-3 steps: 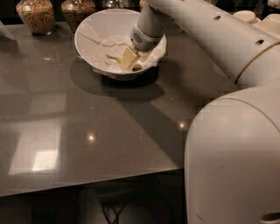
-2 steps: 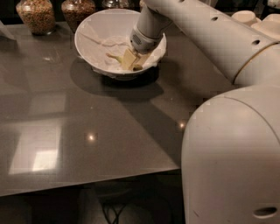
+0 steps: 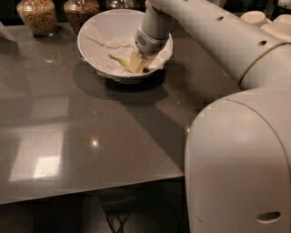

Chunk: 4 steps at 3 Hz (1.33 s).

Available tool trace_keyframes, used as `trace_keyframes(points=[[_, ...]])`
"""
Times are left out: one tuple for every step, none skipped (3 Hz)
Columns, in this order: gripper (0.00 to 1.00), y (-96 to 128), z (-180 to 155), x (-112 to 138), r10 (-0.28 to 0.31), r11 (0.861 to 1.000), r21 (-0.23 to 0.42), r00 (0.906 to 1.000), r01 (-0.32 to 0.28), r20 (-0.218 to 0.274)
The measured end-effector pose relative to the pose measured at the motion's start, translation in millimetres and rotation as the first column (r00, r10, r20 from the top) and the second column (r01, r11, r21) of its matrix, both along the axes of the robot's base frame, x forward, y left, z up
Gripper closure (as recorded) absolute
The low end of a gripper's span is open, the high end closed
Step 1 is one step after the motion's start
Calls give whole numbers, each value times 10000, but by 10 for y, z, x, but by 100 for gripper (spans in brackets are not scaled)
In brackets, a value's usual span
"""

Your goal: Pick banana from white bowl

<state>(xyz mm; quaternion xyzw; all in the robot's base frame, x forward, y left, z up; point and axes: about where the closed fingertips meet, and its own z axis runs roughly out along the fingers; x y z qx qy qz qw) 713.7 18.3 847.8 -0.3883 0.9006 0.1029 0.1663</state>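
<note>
The white bowl [image 3: 89, 40], lined with crumpled white paper, stands at the back of the dark table. Inside it lies the banana [image 3: 120, 61], small and yellow, with its thin stem pointing left. My gripper [image 3: 139, 63] reaches down into the bowl from the right and sits right at the banana's right end. The arm crosses over the bowl's right rim.
Two glass jars [image 3: 38, 16] [image 3: 81, 10] of grains stand behind the bowl at the back left. Cream bowls [image 3: 254, 18] are stacked at the back right. The robot's white body [image 3: 241, 159] fills the lower right, and the table's front edge [image 3: 91, 193] runs below.
The jaws have closed nearly shut; the gripper stays low in the bowl at the banana, shifted only slightly.
</note>
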Motion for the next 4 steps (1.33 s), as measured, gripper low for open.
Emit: trace_keyframes(points=[[100,30,110,9,89,9999,-55,9998,-88,180],[100,51,251,22,198,9997,-150,9987,-191,476],[100,53,378,31,267,9994,-231,9966,-250,775],[100,27,552,25,440,9986,-333,9901,-399,1334]])
